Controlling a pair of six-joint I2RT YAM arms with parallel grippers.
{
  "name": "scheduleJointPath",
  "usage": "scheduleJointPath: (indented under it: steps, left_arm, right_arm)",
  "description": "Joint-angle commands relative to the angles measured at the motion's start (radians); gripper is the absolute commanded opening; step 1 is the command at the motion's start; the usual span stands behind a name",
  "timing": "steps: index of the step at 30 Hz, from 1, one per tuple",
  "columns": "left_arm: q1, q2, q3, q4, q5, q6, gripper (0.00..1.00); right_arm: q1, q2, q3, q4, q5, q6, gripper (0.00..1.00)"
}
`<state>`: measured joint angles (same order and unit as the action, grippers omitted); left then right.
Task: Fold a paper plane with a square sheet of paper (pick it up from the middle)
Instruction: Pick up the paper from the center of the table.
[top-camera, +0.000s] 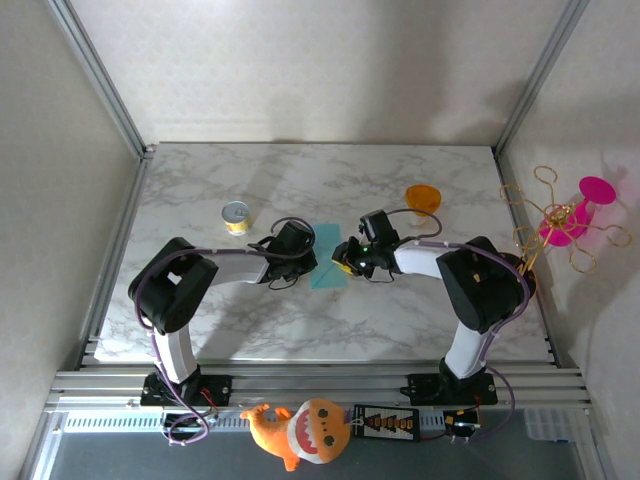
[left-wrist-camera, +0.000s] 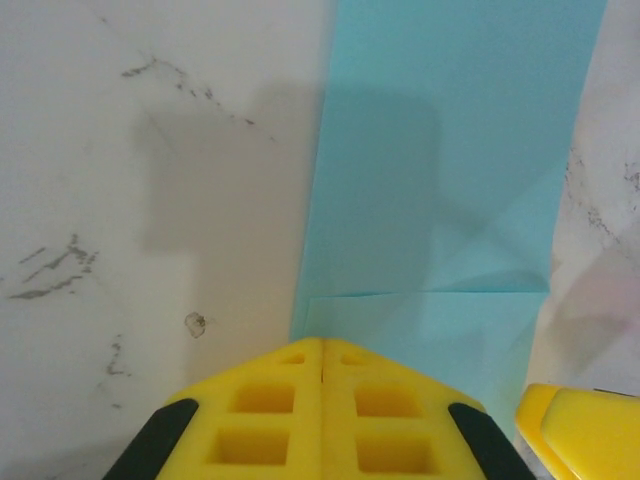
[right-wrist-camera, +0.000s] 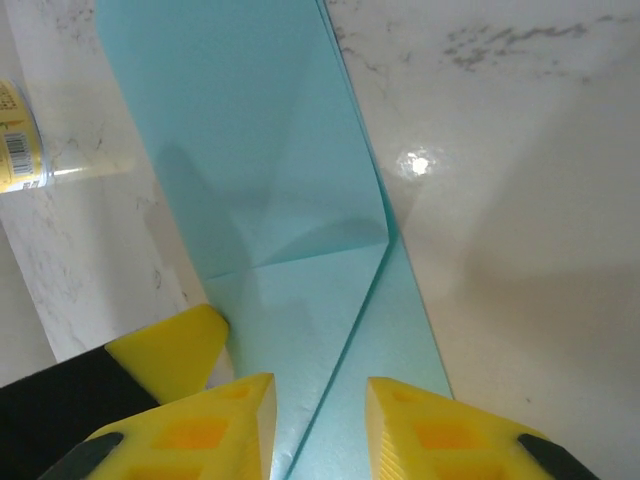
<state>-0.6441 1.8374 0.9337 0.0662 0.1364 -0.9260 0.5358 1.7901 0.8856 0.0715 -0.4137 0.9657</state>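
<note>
The teal-blue sheet of paper (top-camera: 327, 262) lies mid-table, folded into a long narrow strip with diagonal creases (left-wrist-camera: 450, 180) (right-wrist-camera: 270, 180). My left gripper (top-camera: 305, 258) is shut, and its yellow tips (left-wrist-camera: 322, 345) meet at the strip's left edge. From the other side, my right gripper (top-camera: 346, 258) stands open low over the paper (right-wrist-camera: 320, 400). A raised fold edge runs up between its two fingers (right-wrist-camera: 240, 420). The two grippers are close together: a right finger (left-wrist-camera: 580, 430) shows in the left wrist view, and a left finger (right-wrist-camera: 165, 350) in the right wrist view.
A small yellow can (top-camera: 236, 217) (right-wrist-camera: 20, 140) stands left of the paper. An orange cup (top-camera: 423, 197) is at the back right. A pink and wire ornament (top-camera: 565, 220) hangs beyond the right frame post. An orange plush toy (top-camera: 300, 430) lies below the front rail.
</note>
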Motion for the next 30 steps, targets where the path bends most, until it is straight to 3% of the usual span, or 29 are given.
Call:
scheduleJointPath:
  steps: [1,30]
  left_arm:
    - [0.008,0.029,-0.027,-0.033,-0.024,-0.017,0.01]
    - [0.008,0.030,-0.038,-0.027,-0.012,-0.024,0.00]
  right_arm:
    - [0.012,0.030,0.032,0.004,0.009,0.018,0.28]
    - [0.027,0.068,0.007,0.134,-0.099,0.019,0.25]
